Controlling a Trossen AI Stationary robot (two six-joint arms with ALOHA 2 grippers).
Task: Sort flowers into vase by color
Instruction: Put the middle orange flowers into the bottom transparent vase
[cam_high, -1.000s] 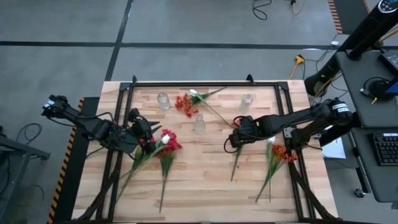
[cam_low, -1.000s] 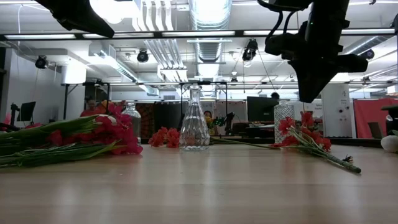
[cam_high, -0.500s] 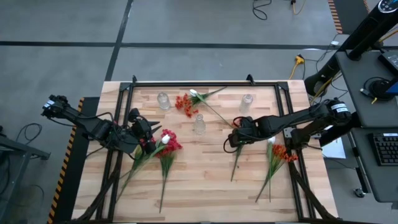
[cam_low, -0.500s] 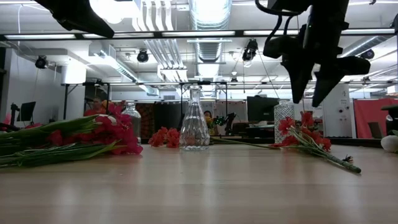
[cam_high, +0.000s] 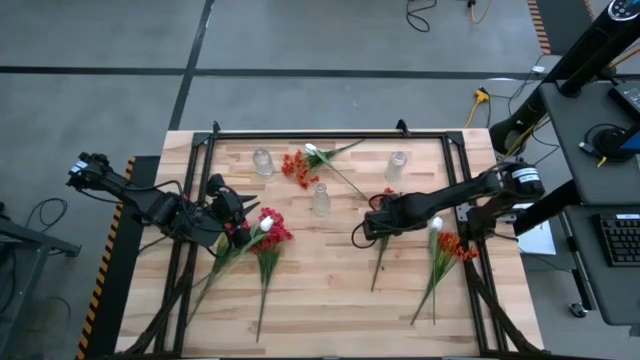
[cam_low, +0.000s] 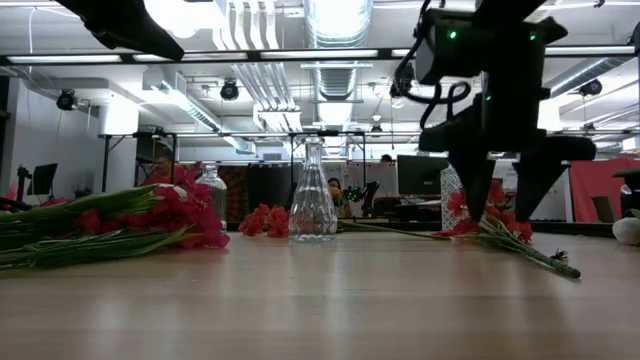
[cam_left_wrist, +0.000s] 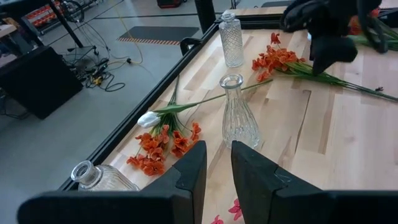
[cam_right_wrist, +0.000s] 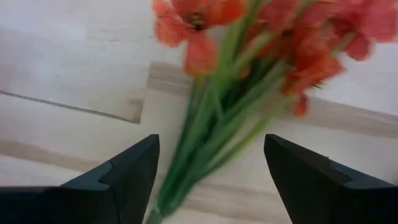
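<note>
The wooden tabletop (cam_high: 330, 290) is strewn with flowers. A crimson bunch (cam_high: 262, 240) lies at the left side, where the left end effector (cam_high: 232, 222) is held above it, fingers nearly together. An orange spray (cam_right_wrist: 249, 74) is straddled by the right end effector (cam_right_wrist: 208, 180), fingers spread wide. A clear vase (cam_high: 320, 200) stands mid-table.

Overhead, table-level, two wrist cams; table (cam_high: 330, 265) shared.
</note>
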